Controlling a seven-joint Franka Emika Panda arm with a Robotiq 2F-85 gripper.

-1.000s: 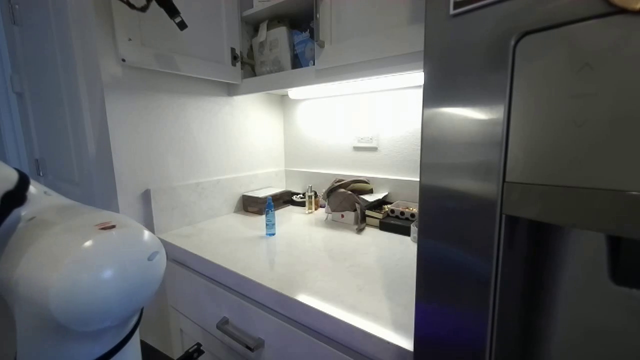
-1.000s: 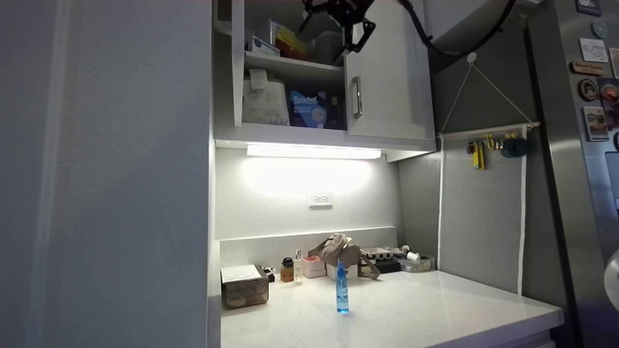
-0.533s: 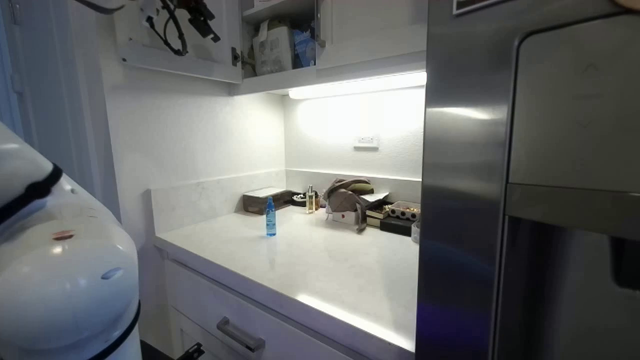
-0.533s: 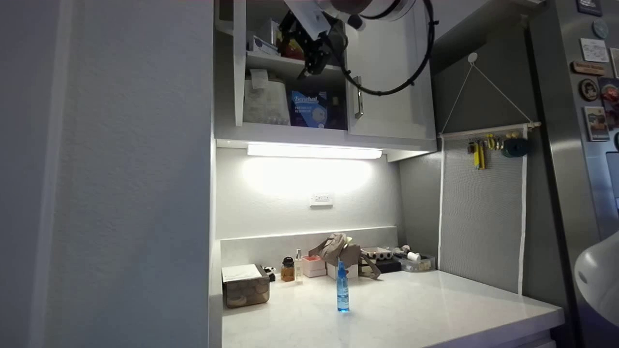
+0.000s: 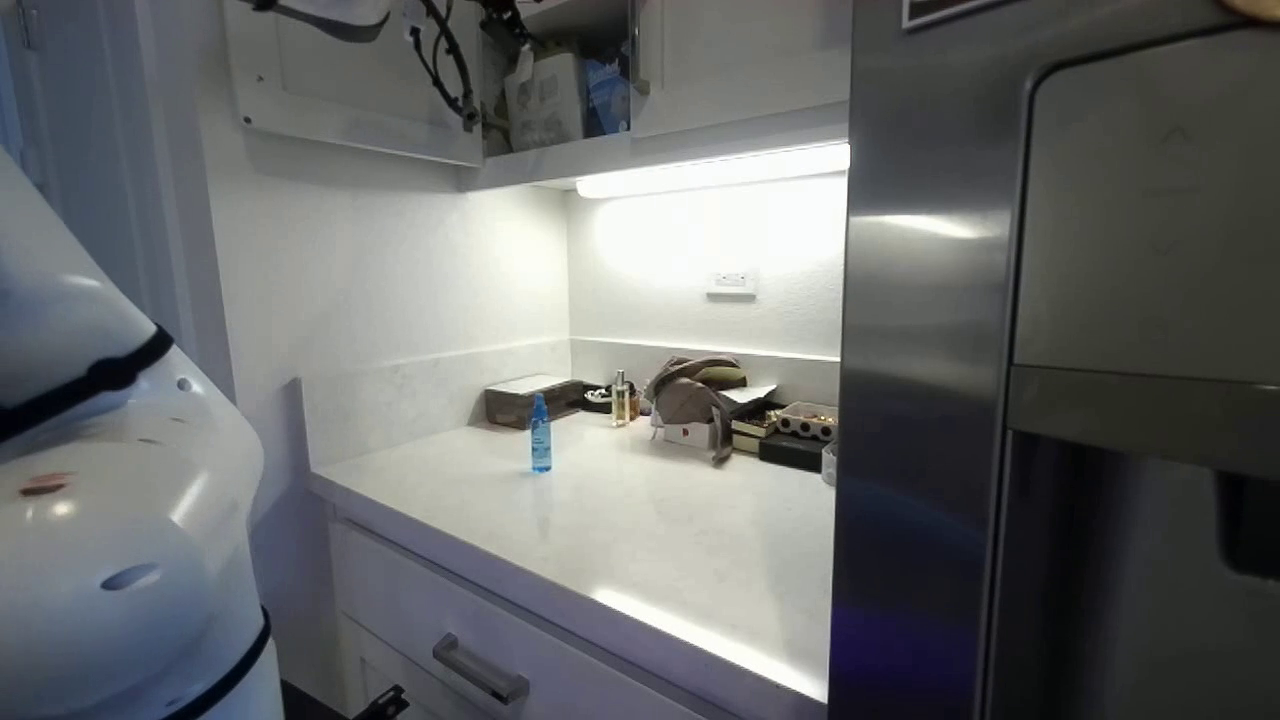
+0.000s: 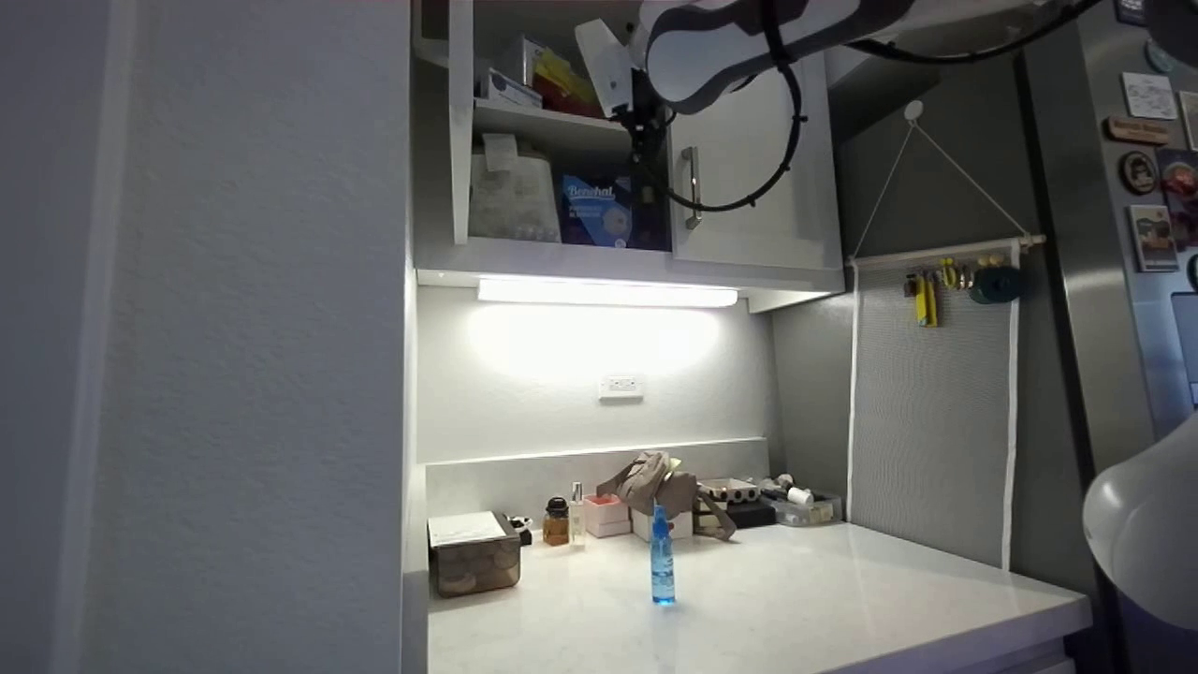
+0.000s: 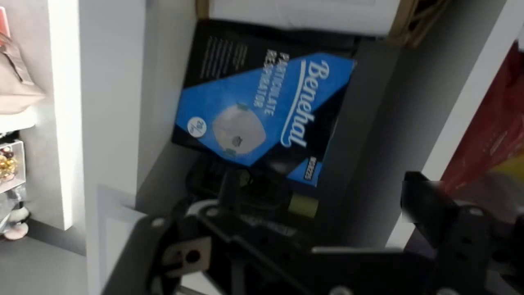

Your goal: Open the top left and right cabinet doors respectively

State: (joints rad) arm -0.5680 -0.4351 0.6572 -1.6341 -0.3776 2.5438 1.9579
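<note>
Arm (image 6: 702,61) partly hides right door (image 6: 749,159); left door (image 5: 340,85) is cropped above.

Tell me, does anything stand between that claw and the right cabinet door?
Nothing visible blocks the gripper from the right cabinet door. In an exterior view, the robot's cable crosses in front of the handle; whether they touch, I can't tell.

Light strip (image 6: 608,292) brightens pale counter (image 6: 824,599)

The strip throws a white glow across the wall (image 6: 487,412) above an outlet (image 6: 620,388) — a low backsplash (image 6: 533,479) lines the counter's back. A drawer (image 5: 410,600) sits beneath, and a stainless-steel fridge (image 5: 930,330) stands to one side — dim, with a pale glint.
</note>
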